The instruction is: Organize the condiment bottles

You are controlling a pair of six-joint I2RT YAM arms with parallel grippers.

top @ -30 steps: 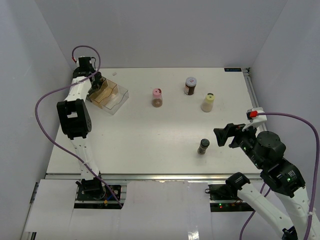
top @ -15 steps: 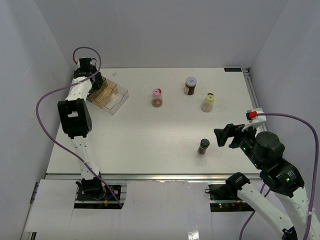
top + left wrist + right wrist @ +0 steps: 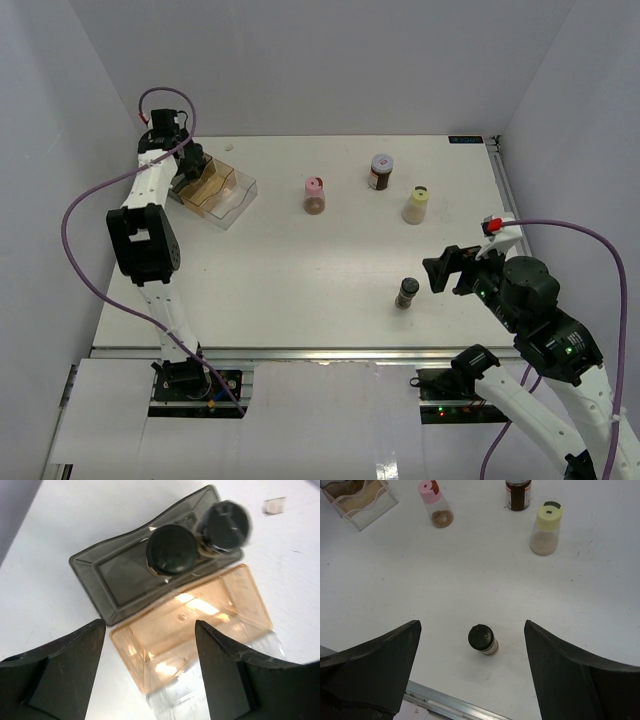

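Left claw (image 3: 150, 630) spread empty above bin (image 3: 95, 580) holding two black-capped jars (image 3: 171, 549), right claw (image 3: 472, 625) spread over another black-capped jar (image 3: 482, 639) well apart from bin.

Open table (image 3: 260, 265) lies between the bin (image 3: 238, 198) and the black-capped jar (image 3: 407, 292); pink jar (image 3: 314, 195), grey-lidded jar (image 3: 381, 172) and yellow jar (image 3: 416, 205) stand well apart at the back, with gaps between.

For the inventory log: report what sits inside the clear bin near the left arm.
In the grey compartment, a black-capped jar stands beside a second black-capped jar; the orange compartment looks empty. Caps hide their contents.
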